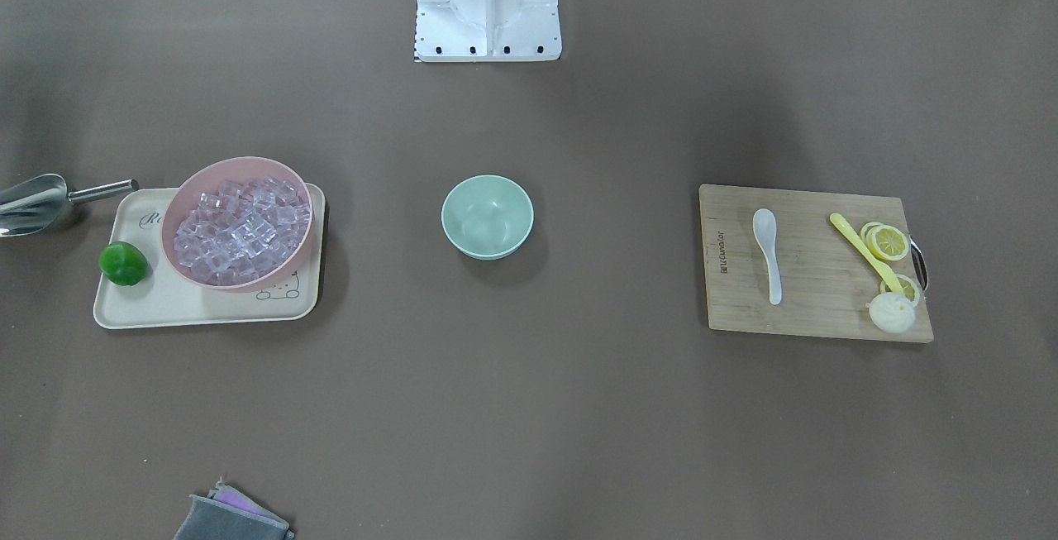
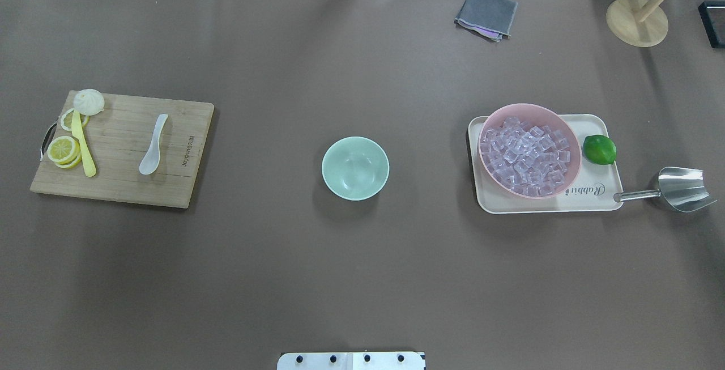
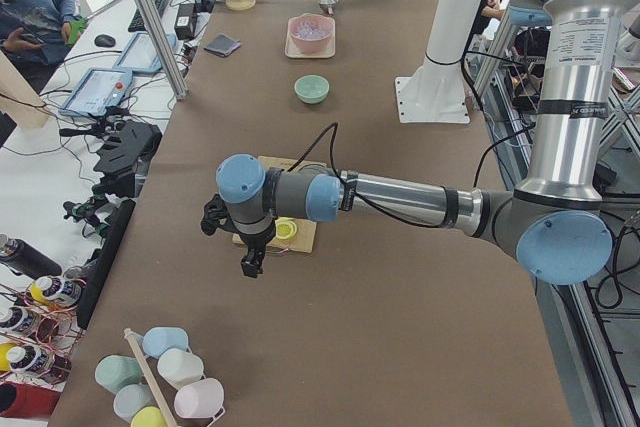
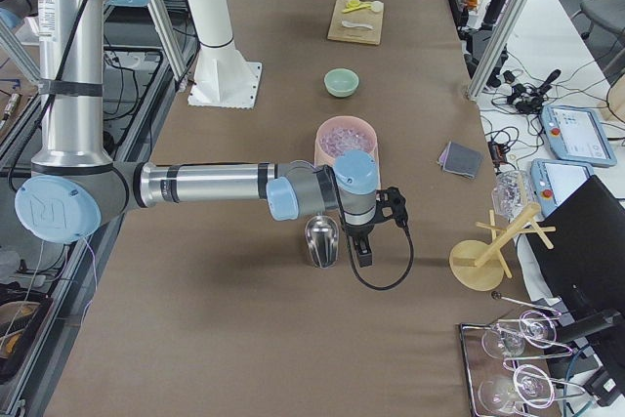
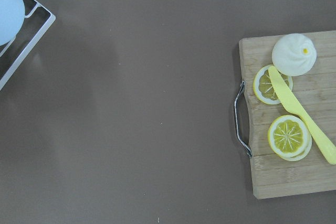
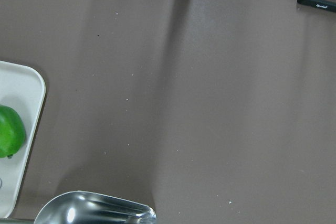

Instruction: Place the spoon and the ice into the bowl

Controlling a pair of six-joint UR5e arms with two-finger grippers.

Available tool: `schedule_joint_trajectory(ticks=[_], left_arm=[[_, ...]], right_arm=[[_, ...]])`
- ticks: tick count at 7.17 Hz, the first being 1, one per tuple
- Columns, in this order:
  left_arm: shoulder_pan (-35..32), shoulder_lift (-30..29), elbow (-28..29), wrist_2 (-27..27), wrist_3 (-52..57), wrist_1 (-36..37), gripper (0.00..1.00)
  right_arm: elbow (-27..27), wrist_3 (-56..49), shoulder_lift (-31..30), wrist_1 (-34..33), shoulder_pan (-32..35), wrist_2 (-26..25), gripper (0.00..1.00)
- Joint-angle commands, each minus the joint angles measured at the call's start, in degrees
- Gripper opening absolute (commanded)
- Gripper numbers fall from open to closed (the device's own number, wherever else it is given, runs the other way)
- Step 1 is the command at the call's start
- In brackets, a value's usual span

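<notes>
The white spoon (image 1: 768, 250) lies on the wooden cutting board (image 1: 810, 317), also in the overhead view (image 2: 154, 146). The mint-green bowl (image 1: 487, 216) stands empty at the table's middle (image 2: 355, 167). Several clear ice cubes (image 1: 240, 230) fill the pink bowl (image 2: 529, 107). My left gripper (image 3: 249, 263) hangs over the table just past the board's handle end. My right gripper (image 4: 363, 253) hangs beside the steel scoop (image 4: 322, 239), past the tray. Both show only in the side views, so I cannot tell whether they are open or shut.
A yellow knife (image 1: 864, 250), lemon slices (image 1: 888, 242) and a white bun (image 1: 892, 313) share the board. A lime (image 1: 123, 264) sits on the cream tray (image 1: 198, 308). A grey cloth (image 2: 486, 13) and a wooden stand (image 2: 637, 21) lie at the far edge.
</notes>
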Motion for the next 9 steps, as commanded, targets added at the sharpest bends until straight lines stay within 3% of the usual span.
schedule_joint_trajectory(ticks=[1,3,5,7,9], left_arm=[[0.04,-0.20,-0.76,0.01,0.23,-0.76,0.98],[0.04,-0.03,-3.39,-0.60,0.23,-1.47,0.98],[0.04,2.60,-5.25,-1.74,0.23,-2.69,0.98],[0.04,2.61,-5.68,-1.74,0.14,-2.79,0.98],[0.21,2.52,-5.69,-1.74,-0.03,-2.79,0.98]], right_arm=[[0.33,0.09,-1.28,0.14,0.00,0.55,1.00],[0.34,0.01,-1.46,0.23,0.00,0.91,1.00],[1.48,-0.43,-1.90,0.41,0.00,5.19,1.00],[0.52,-0.09,-5.67,10.46,-0.17,6.19,1.00],[0.16,0.01,-5.77,11.22,-0.35,6.27,1.00]])
